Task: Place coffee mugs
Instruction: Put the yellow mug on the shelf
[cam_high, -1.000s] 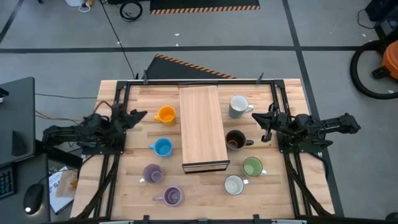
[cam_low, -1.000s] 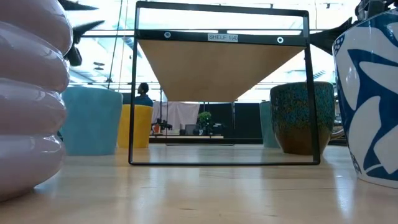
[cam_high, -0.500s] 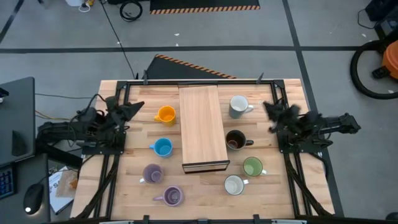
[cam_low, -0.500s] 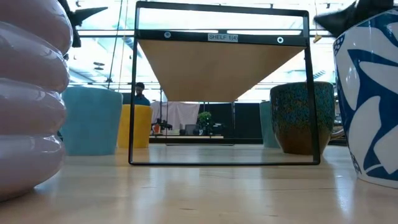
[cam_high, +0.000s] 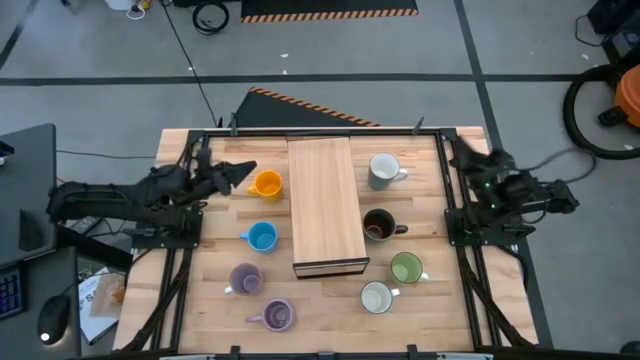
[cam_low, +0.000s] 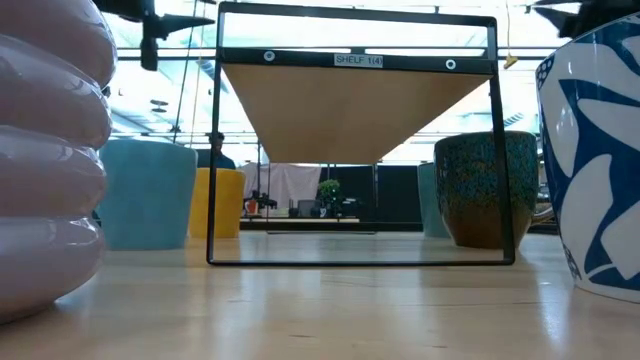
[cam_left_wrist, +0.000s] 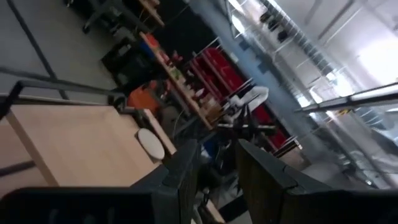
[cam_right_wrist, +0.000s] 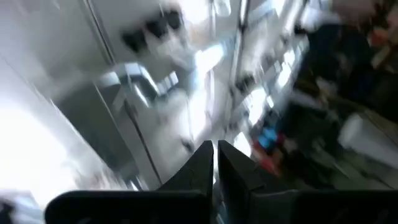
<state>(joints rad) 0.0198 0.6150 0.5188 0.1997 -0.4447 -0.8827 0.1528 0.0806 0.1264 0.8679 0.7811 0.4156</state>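
Several coffee mugs stand on their bases on the wooden table. Left of the long board (cam_high: 325, 205) are an orange mug (cam_high: 266, 184), a light blue one (cam_high: 261, 237) and two lavender-purple ones (cam_high: 246, 279) (cam_high: 277, 315). Right of it are a grey-white mug (cam_high: 383, 171), a dark brown one (cam_high: 378, 225), a green one (cam_high: 405, 268) and a white one (cam_high: 376, 297). My left gripper (cam_high: 244, 172) (cam_left_wrist: 217, 168) hovers open just left of the orange mug, with nothing between its fingers. My right gripper (cam_high: 462, 152) (cam_right_wrist: 216, 155) is shut and raised near the table's far right corner, holding nothing.
The board is the top of a black-framed shelf (cam_low: 355, 60) in the table's middle. A black frame rail (cam_high: 320, 133) runs along the table's edges. In the low view a lavender mug (cam_low: 45, 150) and a blue-and-white patterned mug (cam_low: 595, 150) fill the near sides.
Both arms have lifted from the table's sides. My left gripper has risen and gone toward the orange mug. My right gripper has risen, rolled and swung from pointing at the grey-white mug toward the table's far edge. No mug has moved.
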